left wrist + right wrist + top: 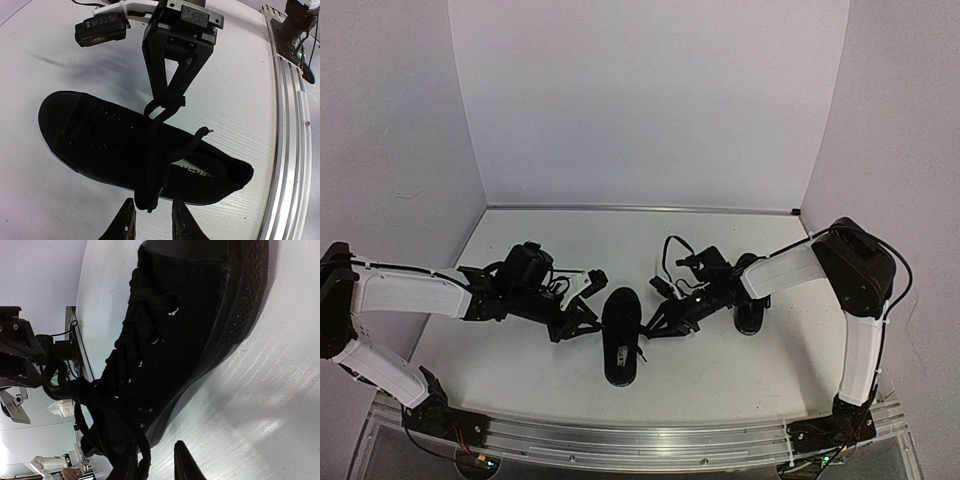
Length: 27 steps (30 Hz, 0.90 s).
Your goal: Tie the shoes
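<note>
All-black low canvas shoe (620, 345) lies flat on the white table (45, 210) between the two arms, toe pointing away from the bases. A second all-black shoe (752, 318) is off to the right, partly under the right forearm and untouched.

The right gripper (166, 100) is over the laced part of the middle shoe. Its tips are apart, with a strand of thin black lace (159, 119) that curves slack against one finger, so it doesn't read as clamped on the lace.

The left gripper (153, 205) is low beside the shoe with its fingers spread. A black lace loop (147, 192) hangs over the shoe's side into the gap and isn't pinched, so the gripper looks lined up to take it.

No finished bow is visible, so tying looks early to midway.

No real containers. The shoe opening holds only a small pale label (200, 173)
</note>
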Each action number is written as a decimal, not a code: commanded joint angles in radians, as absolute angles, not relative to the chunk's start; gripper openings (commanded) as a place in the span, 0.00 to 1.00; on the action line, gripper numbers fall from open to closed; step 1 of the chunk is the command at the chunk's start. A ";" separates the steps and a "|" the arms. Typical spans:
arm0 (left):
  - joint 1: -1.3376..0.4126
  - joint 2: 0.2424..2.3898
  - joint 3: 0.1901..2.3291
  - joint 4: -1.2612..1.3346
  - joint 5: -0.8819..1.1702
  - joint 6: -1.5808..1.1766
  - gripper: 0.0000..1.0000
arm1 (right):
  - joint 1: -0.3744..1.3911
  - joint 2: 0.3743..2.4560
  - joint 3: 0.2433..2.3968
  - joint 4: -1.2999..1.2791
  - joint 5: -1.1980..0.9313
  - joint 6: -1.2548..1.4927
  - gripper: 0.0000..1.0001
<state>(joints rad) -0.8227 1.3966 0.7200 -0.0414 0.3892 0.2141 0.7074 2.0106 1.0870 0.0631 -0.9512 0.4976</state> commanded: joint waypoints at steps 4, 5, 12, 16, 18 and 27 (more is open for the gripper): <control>-0.818 1.415 0.766 -0.005 0.420 0.230 0.14 | 0.713 2.022 1.117 0.072 -0.961 0.491 0.23; -0.818 1.412 0.765 -0.005 0.418 0.230 0.09 | 0.713 2.023 1.117 0.072 -0.960 0.491 0.23; -0.818 1.372 0.760 -0.020 0.388 0.221 0.00 | 0.714 2.026 1.121 0.072 -0.959 0.491 0.23; -0.817 1.343 0.751 -0.037 0.363 0.214 0.00 | 0.713 2.027 1.121 0.072 -0.959 0.491 0.23; -0.815 1.328 0.746 -0.043 0.347 0.207 0.00 | 0.713 2.028 1.121 0.072 -0.959 0.491 0.23; -0.807 1.293 0.734 -0.054 0.329 0.204 0.00 | 0.715 2.030 1.126 0.072 -0.957 0.492 0.23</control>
